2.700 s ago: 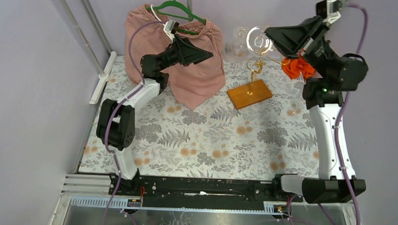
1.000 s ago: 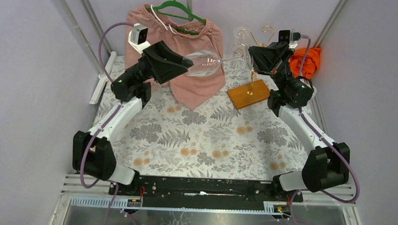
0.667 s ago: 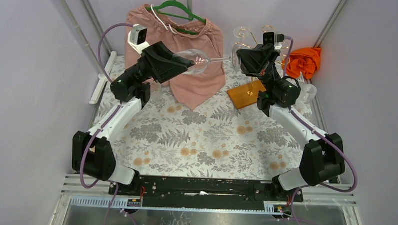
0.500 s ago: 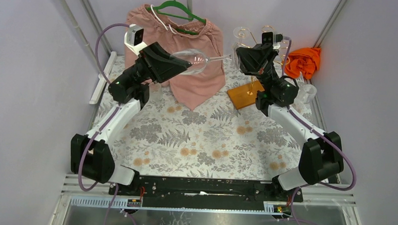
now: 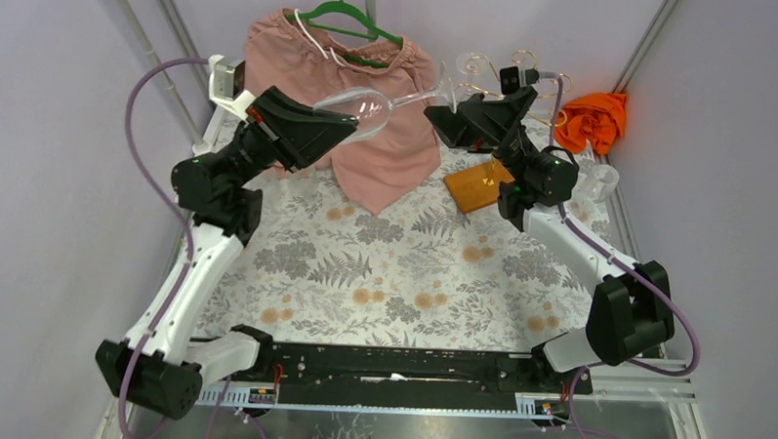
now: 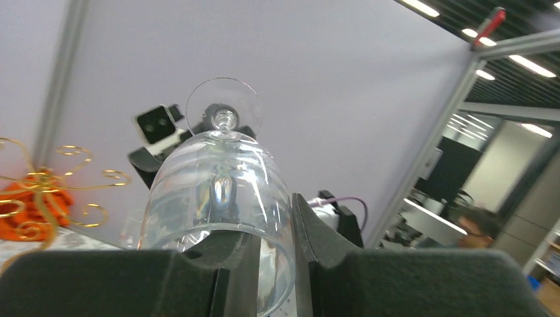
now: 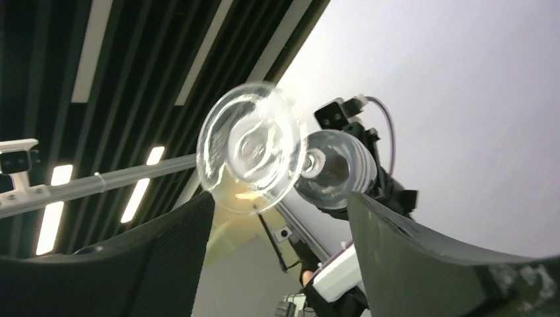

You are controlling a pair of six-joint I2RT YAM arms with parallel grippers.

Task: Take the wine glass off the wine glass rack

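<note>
My left gripper [image 5: 347,122] is shut on the wine glass [image 5: 370,104]. One finger sits inside the bowl [image 6: 221,191] and the other outside its wall. The glass lies nearly level in the air, its foot [image 5: 446,85] pointing right toward the wine glass rack [image 5: 495,135]. My right gripper [image 5: 445,116] stands open just under the foot [image 7: 249,155], touching nothing. The rack's gold wire arms [image 6: 39,198] rise from its wooden base [image 5: 486,183] behind the right gripper.
A pink garment [image 5: 387,151] on a green hanger [image 5: 348,21] hangs at the back, behind the held glass. Another glass [image 5: 472,64] hangs on the rack. An orange cloth [image 5: 589,119] and a clear glass [image 5: 596,180] lie at the right wall.
My right gripper has opened and let go of the glass's foot. My left gripper has closed on the bowl and drawn the glass up and to the left.
</note>
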